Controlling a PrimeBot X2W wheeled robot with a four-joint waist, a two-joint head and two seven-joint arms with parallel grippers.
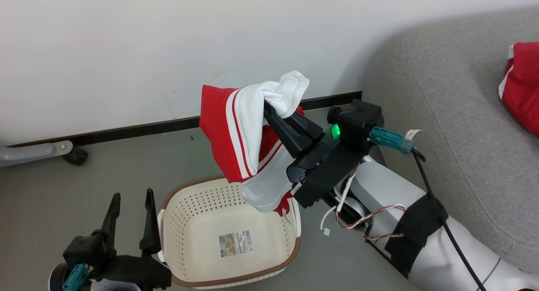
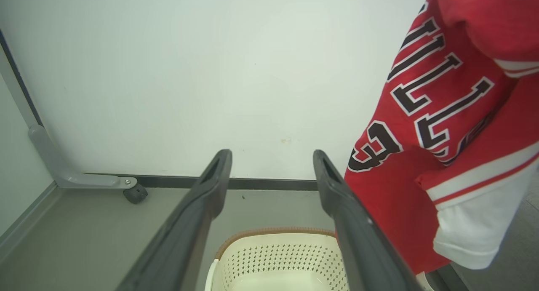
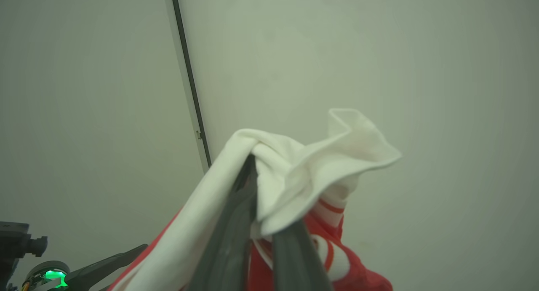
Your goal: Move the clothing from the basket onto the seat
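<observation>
Grey floor (image 1: 126, 169) meets a white wall (image 1: 126, 51) at a dark skirting strip. The basket (image 1: 202, 202) stands on that floor, left of the seat (image 1: 442, 122). One red garment (image 1: 522, 84) already lies on the seat, at the right edge of the head view, so that half looks done.

The jersey (image 1: 236, 135), red with white stripes and dark block lettering, hangs in the air over the basket's far right rim. Its lowest white fold dangles near the rim, and I cannot tell whether it touches. The right gripper (image 1: 269, 108) is clamped tight on a bunch of the jersey's white cloth, fingertips buried in the fold. The left gripper (image 1: 132, 195) sits low by the basket's left handle with its jaws spread wide and nothing between them.

Inside the basket the bottom shows bare but for a label (image 1: 236, 243), so as far as I can judge nothing is left to lift out. What remains is to carry the jersey rightward over the seat, lower it onto the cushion and let go. The jersey is out of the basket — the transfer and release are not yet done.
</observation>
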